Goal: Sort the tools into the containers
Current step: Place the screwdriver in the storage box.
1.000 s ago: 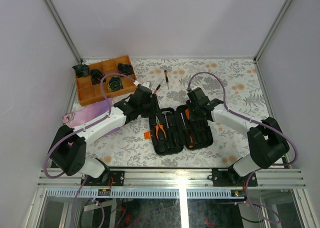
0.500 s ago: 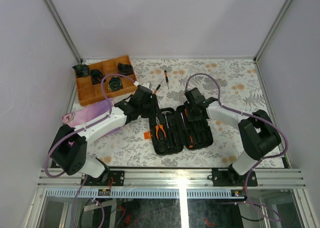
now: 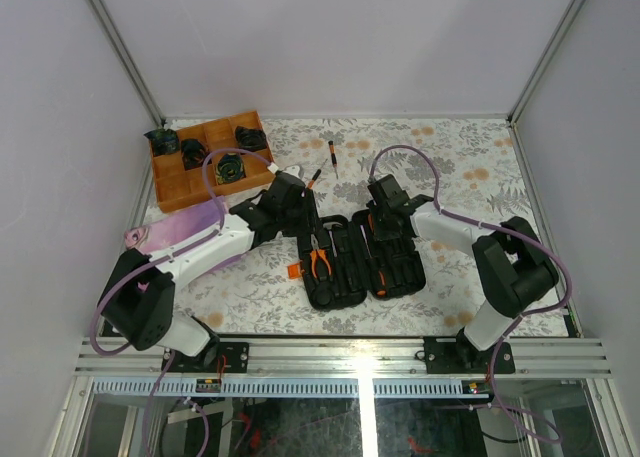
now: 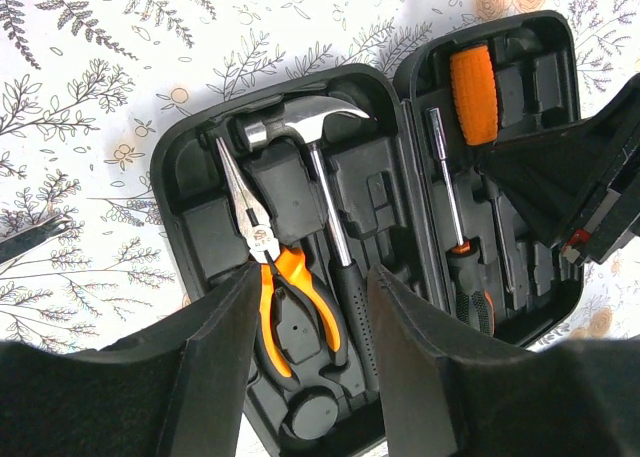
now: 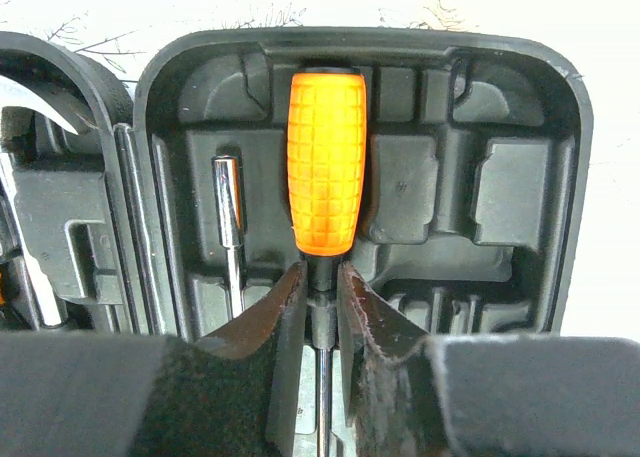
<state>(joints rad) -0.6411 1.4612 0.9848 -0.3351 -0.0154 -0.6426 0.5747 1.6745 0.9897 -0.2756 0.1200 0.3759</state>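
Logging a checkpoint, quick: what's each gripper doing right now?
Left gripper: open, holding nothing.
Right gripper: closed on the neck of the orange-handled screwdriver.

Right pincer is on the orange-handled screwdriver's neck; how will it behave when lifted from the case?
Probably stiff: the screwdriver looks solid plastic and steel. The fat handle sits beyond the right pincer, so it may droop. Its snug slot in the case may resist.
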